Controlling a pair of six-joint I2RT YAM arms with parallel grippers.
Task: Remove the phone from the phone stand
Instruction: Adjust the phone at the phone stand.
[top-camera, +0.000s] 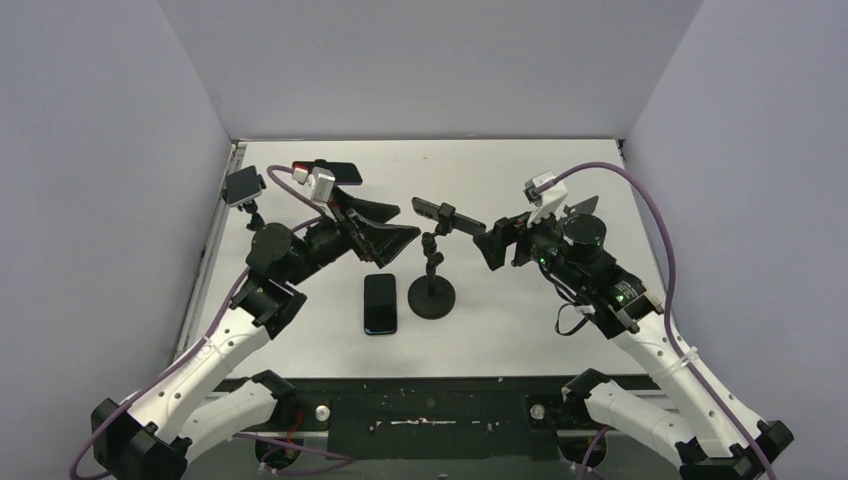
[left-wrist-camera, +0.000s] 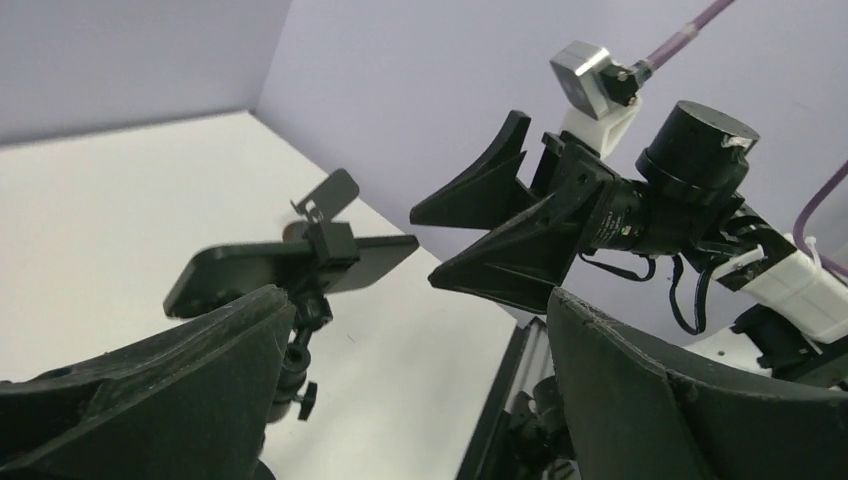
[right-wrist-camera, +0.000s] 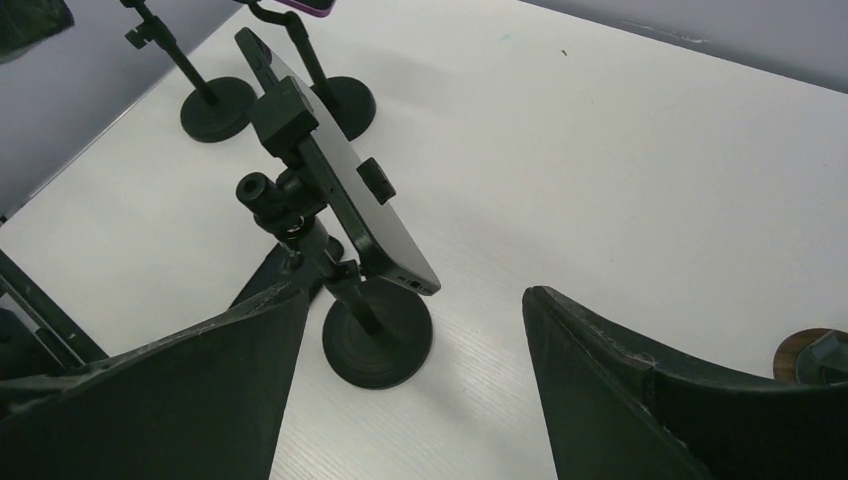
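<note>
With left gripper (top-camera: 408, 222) and right gripper (top-camera: 487, 246) both gaping, the clamped phone (right-wrist-camera: 340, 190) looks stiff, slick, probably light: pinch its free end.

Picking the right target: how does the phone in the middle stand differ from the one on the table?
The clamped phone sits raised and tilted in the stand; the loose phone lies flat on the table, left of the base. The clamped phone runs left-right, the loose phone near-far. Both are dark.

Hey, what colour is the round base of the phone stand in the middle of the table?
Black. The round base shows best in the right wrist view.
</note>
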